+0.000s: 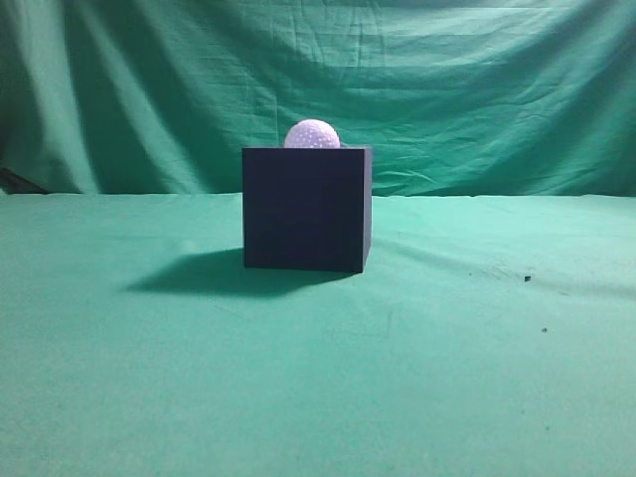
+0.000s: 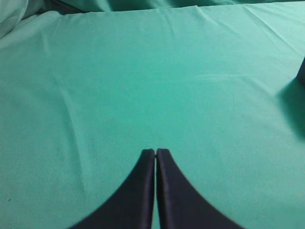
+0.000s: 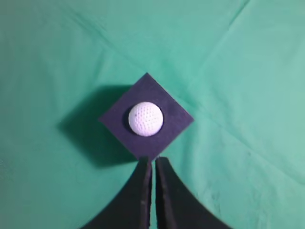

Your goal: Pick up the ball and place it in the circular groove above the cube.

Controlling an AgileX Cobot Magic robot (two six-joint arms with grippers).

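The dark navy cube (image 1: 306,209) stands on the green cloth in the middle of the exterior view. The white dimpled ball (image 1: 312,134) sits in the round groove on the cube's top. In the right wrist view I look down on the ball (image 3: 146,119) resting in the centre of the cube's top (image 3: 174,125). My right gripper (image 3: 153,160) is shut and empty, high above the cube's near corner. My left gripper (image 2: 155,151) is shut and empty over bare cloth; a sliver of the cube (image 2: 301,71) shows at that view's right edge. Neither gripper shows in the exterior view.
Green cloth (image 1: 149,378) covers the table and hangs as a backdrop (image 1: 477,79). The cube casts a shadow to its left. A few small dark specks (image 1: 527,278) lie on the cloth at the right.
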